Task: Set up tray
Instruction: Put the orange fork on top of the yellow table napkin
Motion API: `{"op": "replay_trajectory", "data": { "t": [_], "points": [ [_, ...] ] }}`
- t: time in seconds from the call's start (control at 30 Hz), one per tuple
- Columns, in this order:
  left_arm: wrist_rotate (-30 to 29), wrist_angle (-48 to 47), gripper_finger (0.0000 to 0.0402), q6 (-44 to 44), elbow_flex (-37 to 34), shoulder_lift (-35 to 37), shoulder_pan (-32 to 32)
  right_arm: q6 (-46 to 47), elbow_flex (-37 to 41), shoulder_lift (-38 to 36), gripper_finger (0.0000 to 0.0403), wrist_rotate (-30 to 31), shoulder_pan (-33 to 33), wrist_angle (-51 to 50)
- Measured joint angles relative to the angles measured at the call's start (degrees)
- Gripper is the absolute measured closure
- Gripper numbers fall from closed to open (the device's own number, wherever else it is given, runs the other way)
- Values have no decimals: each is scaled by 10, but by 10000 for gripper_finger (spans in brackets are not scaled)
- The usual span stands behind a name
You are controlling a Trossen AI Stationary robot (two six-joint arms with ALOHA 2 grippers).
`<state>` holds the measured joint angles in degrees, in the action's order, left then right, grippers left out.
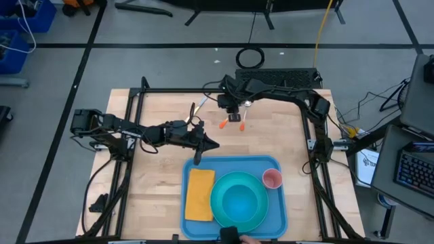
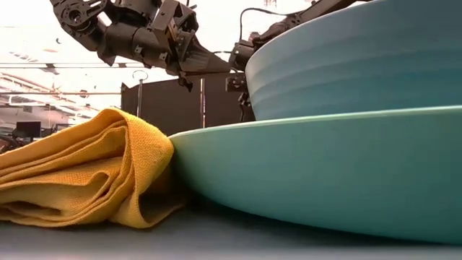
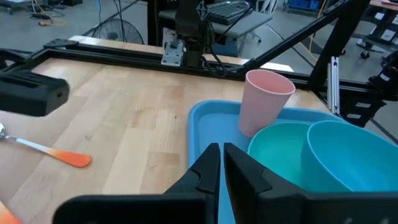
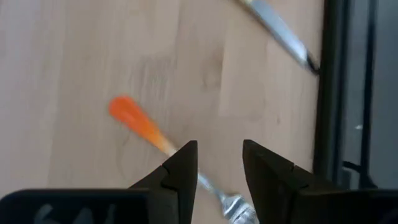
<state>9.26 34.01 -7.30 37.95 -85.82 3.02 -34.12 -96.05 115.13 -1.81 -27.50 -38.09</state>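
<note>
We hold our right claw [image 4: 217,168] parted over the orange-handled fork [image 4: 163,142] on the counter [image 1: 156,115]; to pick it up well, we'd straddle the bare metal neck and drop straight before pinching. Our left claw [image 3: 220,165], fingers nearly together and empty, hangs at the blue tray [image 1: 234,165] rim. The tray sits at the counter's near edge, long axis left-right, carrying napkin [image 1: 200,194], bowl [image 1: 239,198], pink cup [image 1: 272,178]

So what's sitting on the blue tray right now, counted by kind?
On the tray:
napkin, yellow-orange, folded: 1
plate, turquoise: 1
bowl, turquoise, standing on the plate: 1
cup, pink: 1
Total: 4
</note>
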Motion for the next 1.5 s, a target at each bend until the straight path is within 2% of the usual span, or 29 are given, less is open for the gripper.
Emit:
{"op": "replay_trajectory", "data": {
  "t": [0.1,0.2,0.3,0.43,0.53,0.6,0.73,0.9,1.0,1.13,1.5],
  "points": [
    [2,-1,376,-2,0,0,-3,-11,0,0,286,-7,2,6],
    [2,-4,376,-2,0,0,-9,19,0,0,286,40,3,29],
    [2,-4,376,5,0,0,-13,29,0,0,287,45,2,36],
    [-2,-2,376,5,0,0,-17,33,0,0,287,-17,1,26],
    [-3,-2,376,6,0,0,-17,-16,0,0,282,-57,1,-19],
    [-3,-2,376,6,0,0,-17,-45,0,0,272,-56,1,-45],
    [-3,-2,376,6,0,0,-17,-47,0,2,238,-56,-3,-86],
    [-3,0,376,10,0,0,-17,-49,0,27,194,-38,-6,-83],
    [-3,-1,376,10,0,0,-17,-59,0,30,182,-23,-3,-79],
    [-2,-8,376,9,0,0,-17,-64,0,29,181,-18,3,-57],
    [-2,-15,376,11,0,0,-17,-71,26,29,211,-12,4,-37]
  ]
}}
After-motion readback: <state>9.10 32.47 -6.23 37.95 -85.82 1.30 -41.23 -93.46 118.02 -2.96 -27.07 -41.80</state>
